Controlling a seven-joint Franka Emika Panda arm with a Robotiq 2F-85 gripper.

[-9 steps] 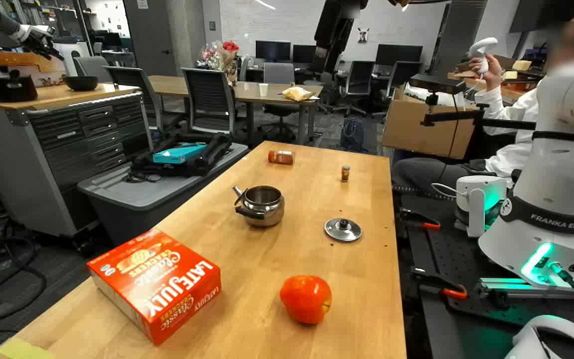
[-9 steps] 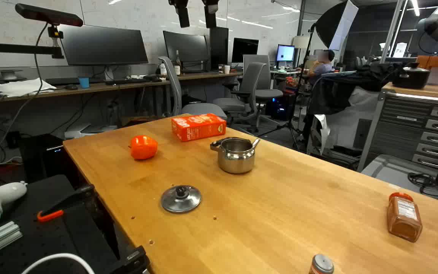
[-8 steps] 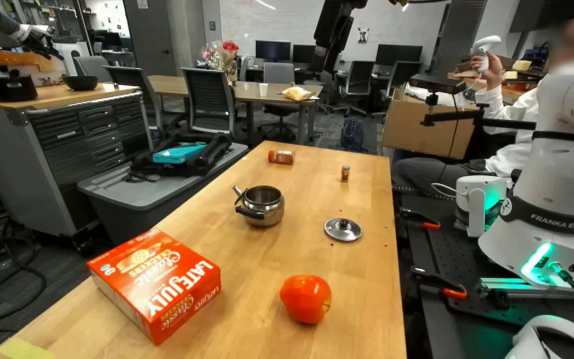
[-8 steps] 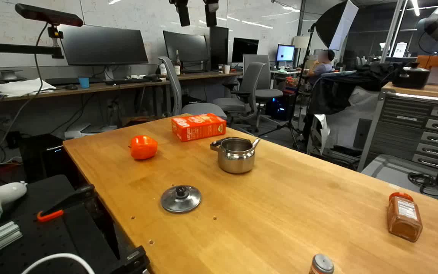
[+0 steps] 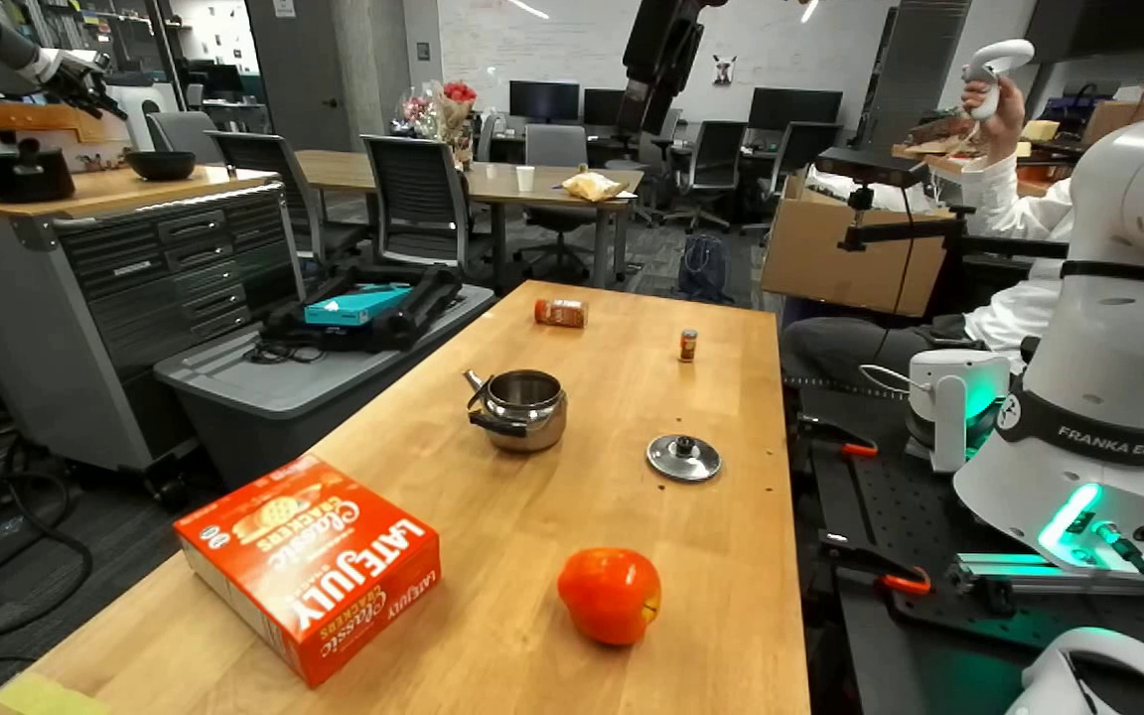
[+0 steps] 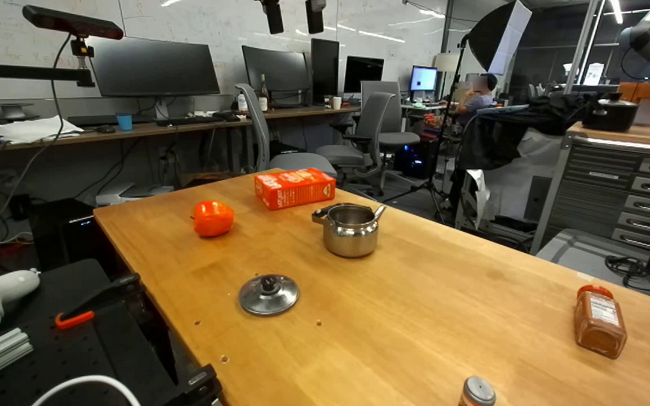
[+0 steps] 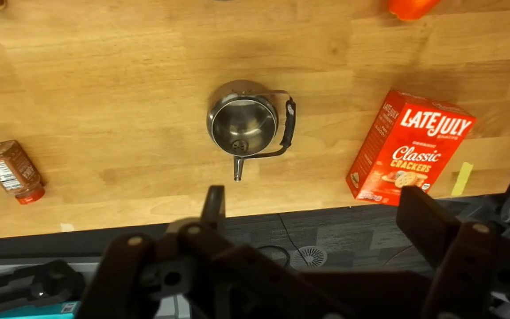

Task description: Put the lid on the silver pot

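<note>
The lid (image 5: 684,458) is a flat silver disc with a dark knob. It lies knob up on the wooden table in both exterior views (image 6: 268,301). In the wrist view only a dark sliver at the top edge may be the lid; I cannot tell. The silver pot (image 5: 537,434) stands upright and uncovered, with its black handle folded to one side and a short spout. It also shows in an exterior view (image 6: 351,239) and in the wrist view (image 7: 242,124). My gripper (image 7: 312,190) is open and empty, high above the table in both exterior views (image 6: 295,25).
A red cracker box (image 5: 314,566) and a red-orange fruit (image 5: 610,596) are on the table. A spice jar (image 5: 561,314) lies on its side; a small bottle (image 5: 688,346) stands upright. Clamps (image 5: 870,566) are along the robot's side. A person sits behind the robot.
My gripper has risen slightly in both exterior views and stays open. The person's hand with the controller has moved up. The lid, the pot and the other table objects have not moved.
</note>
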